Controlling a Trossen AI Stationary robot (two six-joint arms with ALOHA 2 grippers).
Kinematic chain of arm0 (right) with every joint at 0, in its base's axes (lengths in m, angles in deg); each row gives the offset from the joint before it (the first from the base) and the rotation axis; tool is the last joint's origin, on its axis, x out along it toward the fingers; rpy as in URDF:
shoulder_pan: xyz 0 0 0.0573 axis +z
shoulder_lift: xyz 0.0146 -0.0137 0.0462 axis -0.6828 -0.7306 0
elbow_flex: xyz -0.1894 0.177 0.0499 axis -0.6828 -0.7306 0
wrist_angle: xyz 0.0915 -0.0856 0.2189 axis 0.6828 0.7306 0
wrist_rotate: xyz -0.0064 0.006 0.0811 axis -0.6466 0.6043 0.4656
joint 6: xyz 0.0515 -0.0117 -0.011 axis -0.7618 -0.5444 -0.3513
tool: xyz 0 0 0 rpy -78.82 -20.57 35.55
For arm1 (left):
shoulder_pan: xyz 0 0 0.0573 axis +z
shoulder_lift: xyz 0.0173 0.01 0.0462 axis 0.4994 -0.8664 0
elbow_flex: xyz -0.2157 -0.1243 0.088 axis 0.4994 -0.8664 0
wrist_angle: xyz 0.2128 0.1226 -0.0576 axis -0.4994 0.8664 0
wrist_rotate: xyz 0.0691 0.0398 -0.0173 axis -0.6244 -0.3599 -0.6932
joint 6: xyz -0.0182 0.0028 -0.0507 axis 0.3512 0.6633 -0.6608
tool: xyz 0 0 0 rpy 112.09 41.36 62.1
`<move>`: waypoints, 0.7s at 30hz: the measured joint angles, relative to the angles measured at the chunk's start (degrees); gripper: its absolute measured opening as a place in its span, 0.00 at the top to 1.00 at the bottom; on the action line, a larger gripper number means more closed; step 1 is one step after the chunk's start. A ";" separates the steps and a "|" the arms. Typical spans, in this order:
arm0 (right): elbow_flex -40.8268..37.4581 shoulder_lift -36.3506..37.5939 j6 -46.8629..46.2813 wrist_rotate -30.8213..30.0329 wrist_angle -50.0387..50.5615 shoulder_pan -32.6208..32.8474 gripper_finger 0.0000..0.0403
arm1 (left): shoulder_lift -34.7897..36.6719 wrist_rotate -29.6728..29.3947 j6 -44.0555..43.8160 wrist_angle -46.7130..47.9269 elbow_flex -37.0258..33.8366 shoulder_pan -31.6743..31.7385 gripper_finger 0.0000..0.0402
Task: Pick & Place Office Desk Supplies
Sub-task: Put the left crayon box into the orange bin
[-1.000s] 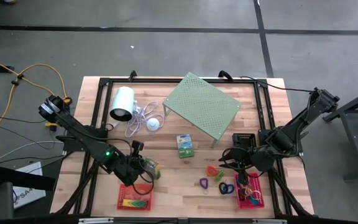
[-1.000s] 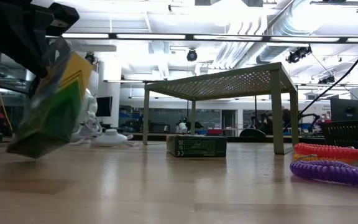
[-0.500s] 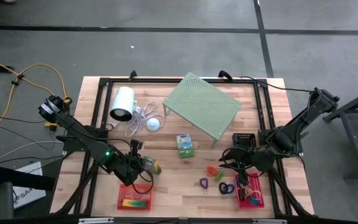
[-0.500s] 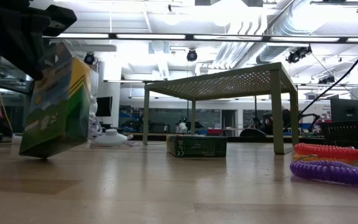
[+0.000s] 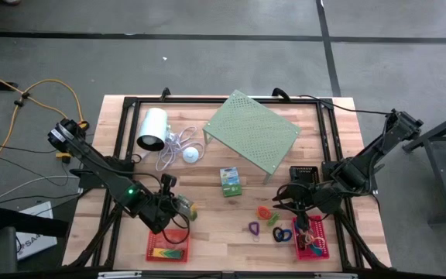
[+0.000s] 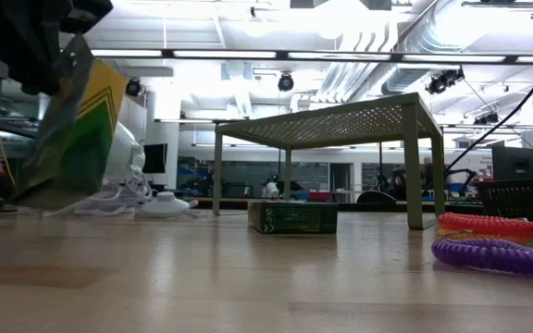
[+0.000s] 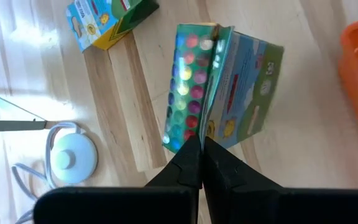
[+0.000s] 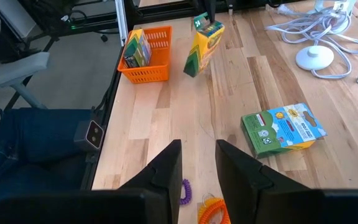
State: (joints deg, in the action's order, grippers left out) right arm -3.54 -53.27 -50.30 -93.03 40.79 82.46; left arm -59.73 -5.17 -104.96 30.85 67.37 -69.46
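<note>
Left pincer (image 5: pixel 178 212) at 7 o'clock on the surface (image 5: pixel 207 194), fingers pinched fully together on the top flap of a green-yellow box (image 5: pixel 184 209). Box hangs tilted, clear of the wood in the low view, just beyond the red basket (image 5: pixel 167 243) at the near edge. Basket already has a box standing in it.

Second box (image 5: pixel 230 181) lies flat near centre, alone, open wood all round it; the shelf (image 5: pixel 252 132) stands just beyond at 12 to 1 o'clock. White cylinder (image 5: pixel 152 129) with its cord at 10 o'clock.

Right pincer (image 5: pixel 286 197) at 4 o'clock, fingers parted with a clear gap, nothing held, hovering by the coiled bands (image 5: pixel 268 217). Pink basket (image 5: pixel 312 239) sits at the near right edge, black basket (image 5: pixel 303 174) just behind the arm. Right side crowded; middle strip between the two arms is free.

Print on the held box shows in the left wrist view: coloured dots, small text too blurred to read. Flat box: sun graphic, wording unreadable.

A seated person's legs (image 8: pixel 36 149) show off the surface's edge in the right wrist view.
</note>
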 joint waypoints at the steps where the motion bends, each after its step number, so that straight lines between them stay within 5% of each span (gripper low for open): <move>1: 0.00 0.00 0.01 0.00 0.00 -0.02 0.79 | 0.00 -0.02 -0.04 0.47 0.51 0.00 1.00; 21: 0.00 -0.02 0.00 0.00 0.02 -0.01 0.79 | 0.04 -3.15 -7.09 13.08 10.73 -4.83 1.00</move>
State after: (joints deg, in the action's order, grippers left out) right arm -3.54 -53.29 -50.30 -93.03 40.81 82.44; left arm -59.69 -8.33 -112.05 43.93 78.09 -74.29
